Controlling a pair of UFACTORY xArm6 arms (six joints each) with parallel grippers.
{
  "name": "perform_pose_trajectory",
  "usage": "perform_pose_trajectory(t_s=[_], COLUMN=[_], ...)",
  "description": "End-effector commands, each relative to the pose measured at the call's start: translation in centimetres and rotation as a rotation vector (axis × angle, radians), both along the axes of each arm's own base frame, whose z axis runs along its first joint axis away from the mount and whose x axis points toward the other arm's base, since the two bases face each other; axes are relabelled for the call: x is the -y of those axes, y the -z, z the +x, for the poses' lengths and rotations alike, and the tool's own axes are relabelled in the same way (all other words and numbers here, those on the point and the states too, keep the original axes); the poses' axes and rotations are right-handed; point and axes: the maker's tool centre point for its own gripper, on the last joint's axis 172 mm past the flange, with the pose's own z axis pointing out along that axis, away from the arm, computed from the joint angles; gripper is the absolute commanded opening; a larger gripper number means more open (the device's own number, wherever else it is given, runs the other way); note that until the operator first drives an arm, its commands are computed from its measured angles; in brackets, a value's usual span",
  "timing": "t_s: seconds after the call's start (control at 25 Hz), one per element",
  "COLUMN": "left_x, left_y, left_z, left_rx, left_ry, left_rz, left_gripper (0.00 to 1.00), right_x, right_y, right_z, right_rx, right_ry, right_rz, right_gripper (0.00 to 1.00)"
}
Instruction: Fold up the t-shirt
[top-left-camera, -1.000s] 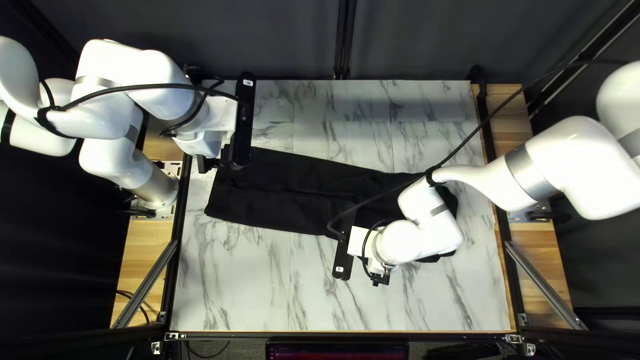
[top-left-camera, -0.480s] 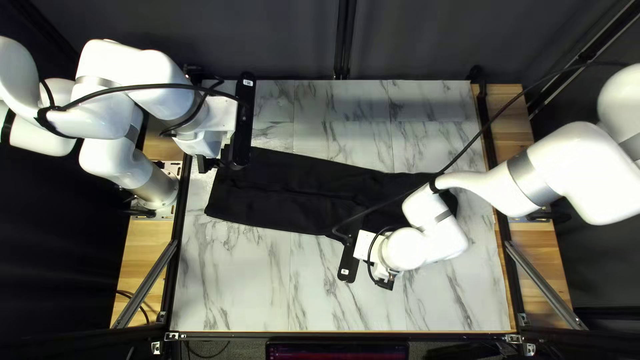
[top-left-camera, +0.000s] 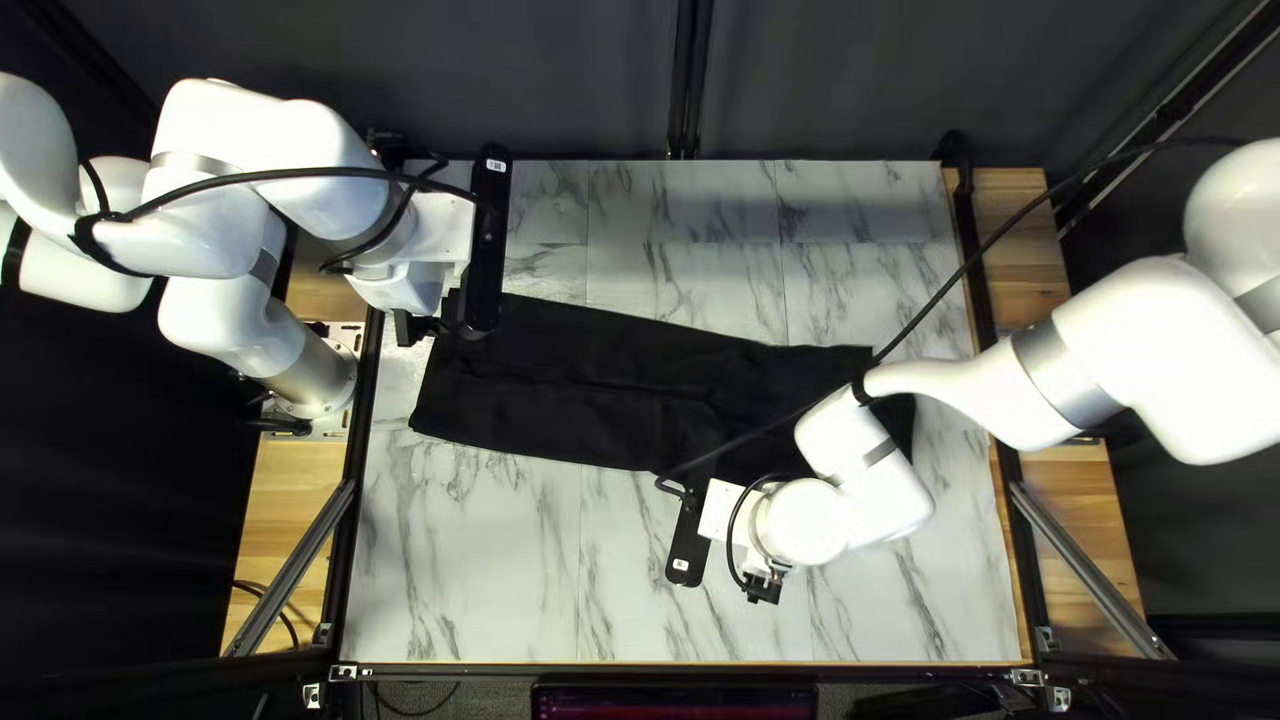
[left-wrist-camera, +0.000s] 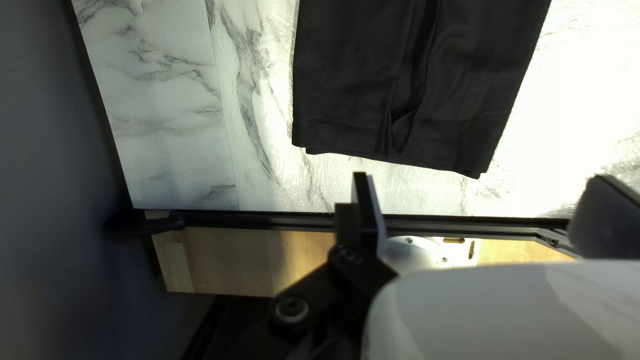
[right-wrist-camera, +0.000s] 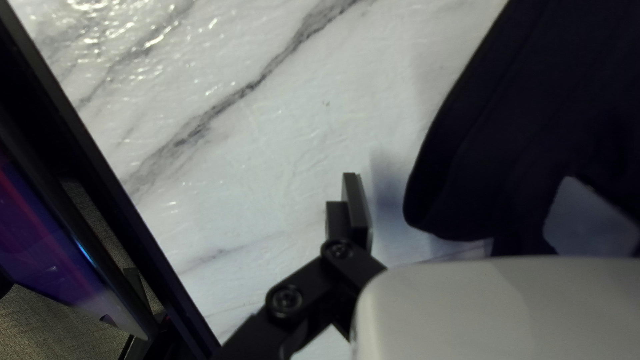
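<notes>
Shirt [top-left-camera: 574, 387], laid across the middle of the top left view, is judged light and floppy, best pinched by its lower-right edge, with left gripper [left-wrist-camera: 481, 179] and right gripper [right-wrist-camera: 460, 179] both spread open.

A white, grey-veined, marble-look table [top-left-camera: 467, 574] carries the black t-shirt [top-left-camera: 574, 380], laid in a long strip.

Right gripper [top-left-camera: 763, 588]: your fingers [right-wrist-camera: 358, 210] stand apart above the marble-patterned worktop [right-wrist-camera: 280, 147]. Black t-shirt [right-wrist-camera: 520, 120] on it, rounded edge reaching in between them; you see worktop between the cloth and one finger, contact with the other unclear. Dark rail [right-wrist-camera: 100, 187] borders the near edge; purplish screen [right-wrist-camera: 53, 247] beyond.
</notes>
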Motion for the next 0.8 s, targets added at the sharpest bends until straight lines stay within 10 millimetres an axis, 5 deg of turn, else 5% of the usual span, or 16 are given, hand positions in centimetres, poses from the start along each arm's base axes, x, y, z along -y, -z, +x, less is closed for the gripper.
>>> perform_pose_trajectory(t_s=[0.04,0.68,0.76,0.8], left_x=[0.0,0.0,0.0,0.0], left_y=[0.0,0.0,0.0,0.0], left_z=[0.0,0.0,0.0,0.0], left_rx=[0.0,0.0,0.0,0.0], left_ry=[0.0,0.0,0.0,0.0], left_rz=[0.0,0.0,0.0,0.0], left_gripper=[1.0,1.0,1.0,1.0], right_x=[0.99,0.5,0.43,0.41], right_y=[0.39,0.76,0.79,0.81], right_z=[-0.05,0.37,0.67,0.75], right_rx=[0.0,0.002,0.006,0.007], right_ry=[0.007,0.014,0.014,0.013], right_rz=[0.004,0.005,0.007,0.007], right_gripper=[0.0,0.0,0.68,0.9])
